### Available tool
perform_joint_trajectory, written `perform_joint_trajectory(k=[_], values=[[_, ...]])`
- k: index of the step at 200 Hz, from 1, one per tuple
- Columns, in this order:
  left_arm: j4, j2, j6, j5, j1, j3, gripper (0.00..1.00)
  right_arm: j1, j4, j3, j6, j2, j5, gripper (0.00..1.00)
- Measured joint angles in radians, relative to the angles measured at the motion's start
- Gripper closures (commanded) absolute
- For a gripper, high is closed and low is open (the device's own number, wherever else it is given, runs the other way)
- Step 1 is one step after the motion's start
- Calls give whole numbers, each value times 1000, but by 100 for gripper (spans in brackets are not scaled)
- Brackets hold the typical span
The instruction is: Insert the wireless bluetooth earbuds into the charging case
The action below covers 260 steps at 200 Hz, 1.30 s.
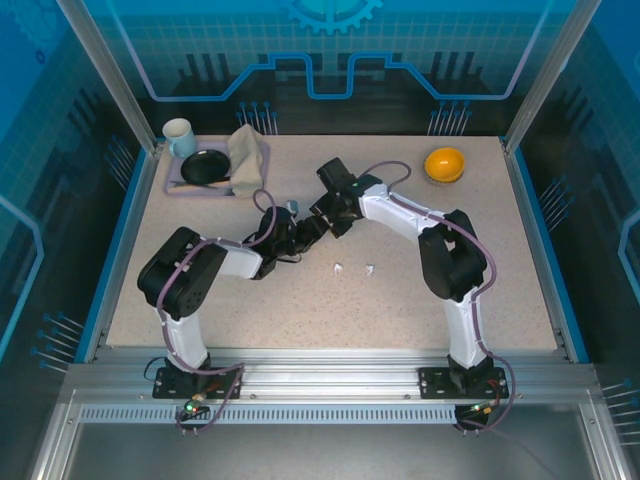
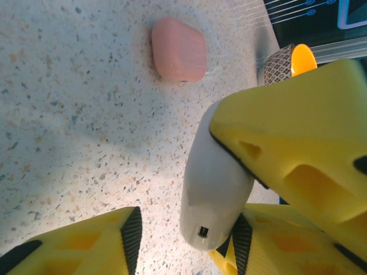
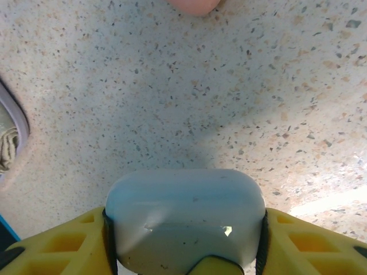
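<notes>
you were early in the job, by my reading: no earbud sat in a case at this moment. your right gripper (image 3: 186,232) was clamped on the white charging case (image 3: 184,212), a finger against each of its two sides, holding it over the table (image 3: 172,86). your left gripper (image 2: 186,238) stood partly open with nothing gripped. one of its fingers (image 2: 86,246) was well clear of the case, and the other was just beside the case's port end. i saw no gap at the lid, so i took the case for shut, though i could not be sure. one white earbud (image 1: 340,268) and a second white earbud (image 1: 370,268) lay loose on the table, near each other, at about 5 o'clock from the meeting grippers in the top view. the salmon-pink case (image 2: 179,48) lay on the table at 11 o'clock from the white one in the left wrist view. as i judged it, you had everything left to do: open the lid, fetch each earbud and seat it.
</notes>
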Motion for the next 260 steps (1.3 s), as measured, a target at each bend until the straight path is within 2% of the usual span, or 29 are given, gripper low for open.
perform_joint_trajectory(k=[51, 126, 164, 187, 220, 260], values=[[3, -10, 18, -37, -4, 0, 62, 0, 25, -8, 18, -3, -12, 56], [8, -17, 16, -58, -5, 1, 84, 0, 35, -14, 25, -3, -16, 56], [9, -17, 15, -57, -5, 2, 88, 0, 35, -17, 25, -11, -13, 55], [12, -17, 14, -55, -5, 3, 90, -1, 32, -17, 25, -15, -10, 47], [12, -20, 11, -50, -5, 3, 91, -6, 28, -17, 14, -19, -19, 28], [9, -31, 19, -66, 5, 3, 91, -18, -37, -19, -6, -61, -31, 22]])
